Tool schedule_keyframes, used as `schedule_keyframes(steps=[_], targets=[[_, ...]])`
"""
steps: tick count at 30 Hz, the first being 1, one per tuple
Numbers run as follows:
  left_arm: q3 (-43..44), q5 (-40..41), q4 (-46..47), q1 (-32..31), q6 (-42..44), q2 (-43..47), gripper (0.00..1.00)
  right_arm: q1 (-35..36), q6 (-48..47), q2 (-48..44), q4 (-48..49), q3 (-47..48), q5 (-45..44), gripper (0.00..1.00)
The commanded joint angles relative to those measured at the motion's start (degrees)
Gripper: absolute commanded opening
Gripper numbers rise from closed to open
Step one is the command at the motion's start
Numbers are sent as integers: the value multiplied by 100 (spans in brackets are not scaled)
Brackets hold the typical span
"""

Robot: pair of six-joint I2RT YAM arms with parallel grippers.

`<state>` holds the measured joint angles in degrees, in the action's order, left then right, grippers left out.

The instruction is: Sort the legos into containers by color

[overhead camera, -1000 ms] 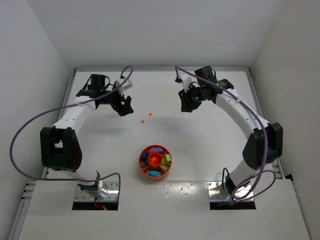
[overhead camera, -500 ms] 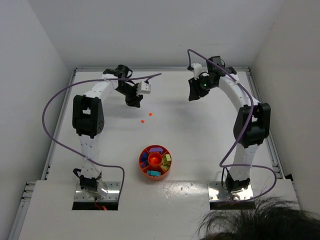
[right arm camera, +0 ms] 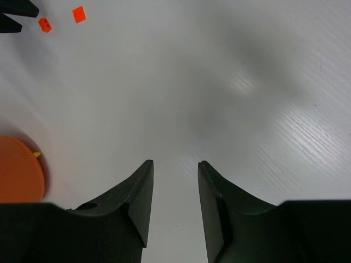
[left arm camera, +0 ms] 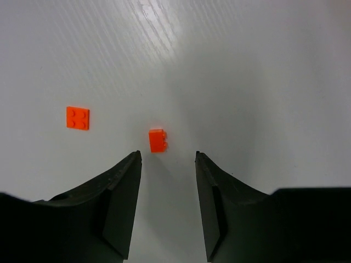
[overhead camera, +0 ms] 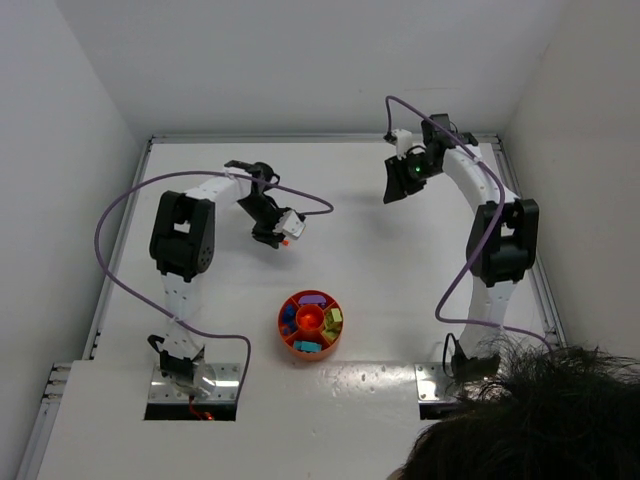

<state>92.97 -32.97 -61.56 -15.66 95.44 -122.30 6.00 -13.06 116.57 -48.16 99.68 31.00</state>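
Note:
Two orange-red legos lie on the white table. In the left wrist view a small brick (left arm camera: 158,140) sits just beyond my fingertips and a flat square plate (left arm camera: 77,118) lies to its left. My left gripper (left arm camera: 167,155) is open and low over the table, with nothing between its fingers. From above, the left gripper (overhead camera: 272,238) is next to one brick (overhead camera: 287,240). The round orange tray (overhead camera: 283,322) stands nearer the bases, its containers holding purple, blue, yellow-green and teal bricks. My right gripper (right arm camera: 174,163) is open and empty at the back right (overhead camera: 392,190).
The right wrist view catches both orange bricks (right arm camera: 45,24) far off at the top left and the tray's edge (right arm camera: 19,170) at the left. A person's dark hair (overhead camera: 520,420) fills the bottom right corner. White walls close in the table.
My left arm swung from the back left down to the two orange bricks and its jaws narrowed. The right arm drew back slightly. A person's head came into view at the bottom right.

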Motion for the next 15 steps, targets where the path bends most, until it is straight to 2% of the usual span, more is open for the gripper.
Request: schedule_keyframes(steps=[1,10,15], targets=[[98,-61,179,-121,100,243,50,-46,-91,-3,-35,219,257,39],[652,-60,65,-174,133,-171,50,-99,-214,102,-88,324,432,40],[872,-113,-313,-174,308,-312,50,-99,-215,102,-150,324,433,40]])
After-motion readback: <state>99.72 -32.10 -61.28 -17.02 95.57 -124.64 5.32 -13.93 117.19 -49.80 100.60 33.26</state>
